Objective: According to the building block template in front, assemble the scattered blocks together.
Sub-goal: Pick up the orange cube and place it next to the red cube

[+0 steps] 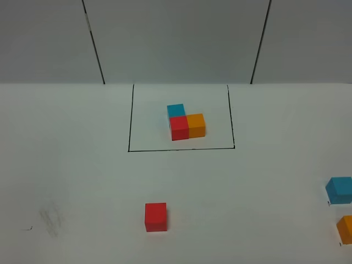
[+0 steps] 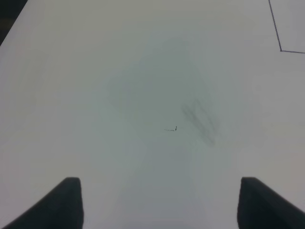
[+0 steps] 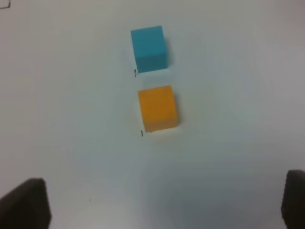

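While the left gripper (image 2: 159, 193) and right gripper (image 3: 164, 193) gape empty, the orange block (image 3: 157, 109) neighbours the blue block (image 3: 149, 47).

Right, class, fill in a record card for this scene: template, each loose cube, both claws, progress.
Template: L-shaped trio of joined light blue, red and orange cubes, inside a thin black drawn rectangle
Red: loose red matte cube, in front of the rectangle
Blue: loose light blue matte cube, far right, apart from the orange
Orange: loose orange matte cube, far right, nearest the front
Left claw: open, empty
Right claw: open, empty, short of the orange cube
Progress: no loose cubes joined
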`<state>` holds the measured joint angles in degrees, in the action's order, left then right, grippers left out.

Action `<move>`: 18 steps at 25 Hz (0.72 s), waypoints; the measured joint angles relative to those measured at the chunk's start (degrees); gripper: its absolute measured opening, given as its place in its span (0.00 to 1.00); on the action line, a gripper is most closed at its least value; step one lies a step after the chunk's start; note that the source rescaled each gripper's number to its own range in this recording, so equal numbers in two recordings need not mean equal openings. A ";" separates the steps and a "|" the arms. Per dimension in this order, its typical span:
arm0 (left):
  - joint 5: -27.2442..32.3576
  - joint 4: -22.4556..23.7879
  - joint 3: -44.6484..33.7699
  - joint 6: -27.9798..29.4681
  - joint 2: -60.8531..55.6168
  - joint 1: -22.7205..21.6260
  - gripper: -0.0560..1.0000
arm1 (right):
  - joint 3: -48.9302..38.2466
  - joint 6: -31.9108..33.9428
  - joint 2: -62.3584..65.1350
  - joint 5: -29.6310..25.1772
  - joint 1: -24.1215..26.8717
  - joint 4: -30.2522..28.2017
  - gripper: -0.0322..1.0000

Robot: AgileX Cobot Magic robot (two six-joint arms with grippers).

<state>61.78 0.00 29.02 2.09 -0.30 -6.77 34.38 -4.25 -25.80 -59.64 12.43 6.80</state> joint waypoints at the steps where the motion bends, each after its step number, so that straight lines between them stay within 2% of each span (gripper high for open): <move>1: 0.00 0.00 0.00 0.00 0.00 0.00 0.66 | 1.43 0.00 -2.68 0.32 0.00 0.00 0.98; 8: 0.00 0.00 0.00 0.00 0.00 0.00 0.66 | 3.95 0.17 -16.60 6.17 0.00 0.00 0.81; 18: 0.00 0.00 0.00 0.00 0.00 0.00 0.66 | 3.95 0.22 -36.63 12.32 0.00 -1.67 0.79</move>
<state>61.78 0.00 29.02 2.09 -0.30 -6.77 38.33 -4.02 -62.43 -47.31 12.43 5.13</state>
